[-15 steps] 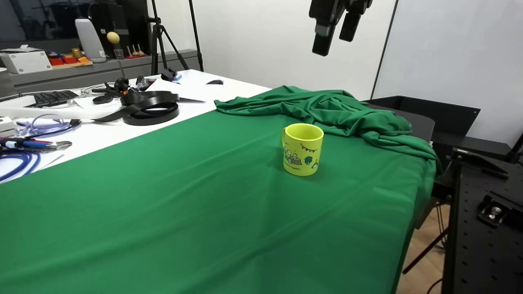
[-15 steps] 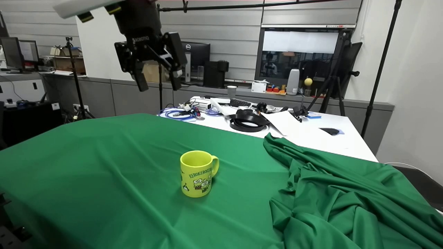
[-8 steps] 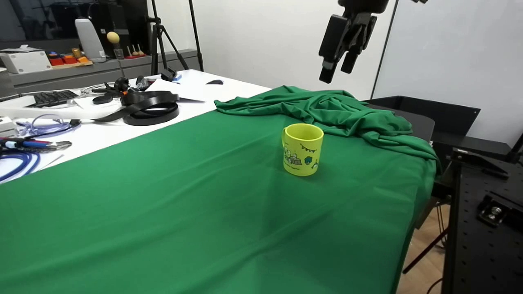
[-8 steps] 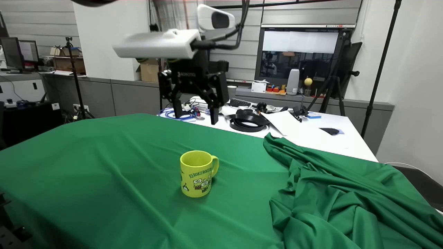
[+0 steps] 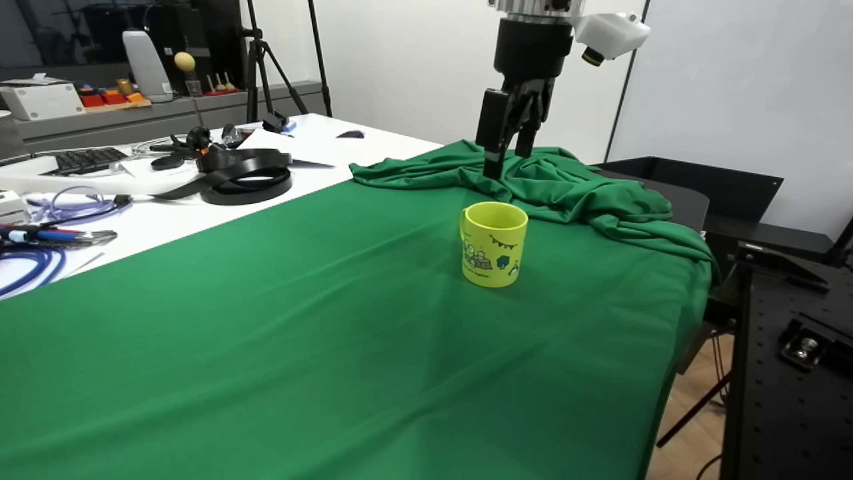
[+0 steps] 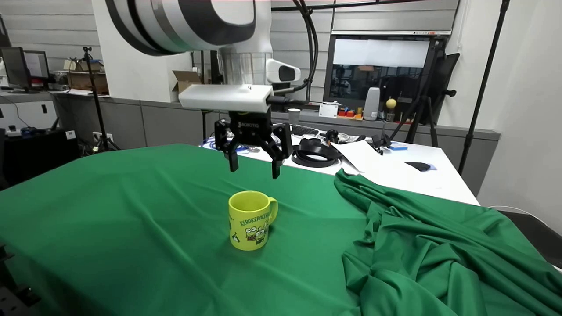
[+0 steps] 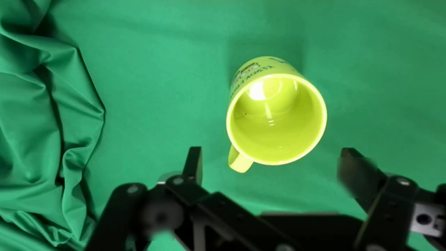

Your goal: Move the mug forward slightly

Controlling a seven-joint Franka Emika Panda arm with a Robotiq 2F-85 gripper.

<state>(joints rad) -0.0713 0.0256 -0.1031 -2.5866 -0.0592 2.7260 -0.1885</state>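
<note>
Hanging above the green cloth [image 5: 300,333] that covers much of the table [image 6: 441,175], the tool [image 6: 255,170] points downward with its fingers [image 6: 276,169] spread wide and nothing between them. From where I stand, the yellow-green mug [image 6: 248,226] sits upright on the cloth, lower than the fingertips and clear of them in both exterior views; bunched fabric [image 6: 421,259] of the same green lies apart from it, off to one side. I take this to be the approach: no grasp is made yet, and the slight forward shift the task asks for is, I judge, yet to come. In the wrist view, the mug's round mouth lies ahead of the fingertips, roughly centred between them side to side, while the handle [image 7: 240,162] juts back toward the finger on that view's left. So the next move, to my mind, calls for more than a plain drop: a small shift to bring the fingers over the mug, then a straight descent with one finger down each side, and only then drawing them together. The handle wants watching, since the finger nearest it might land on it and twist the mug. The gap looks roomy enough for the body, though I can't be sure from this angle.
</note>
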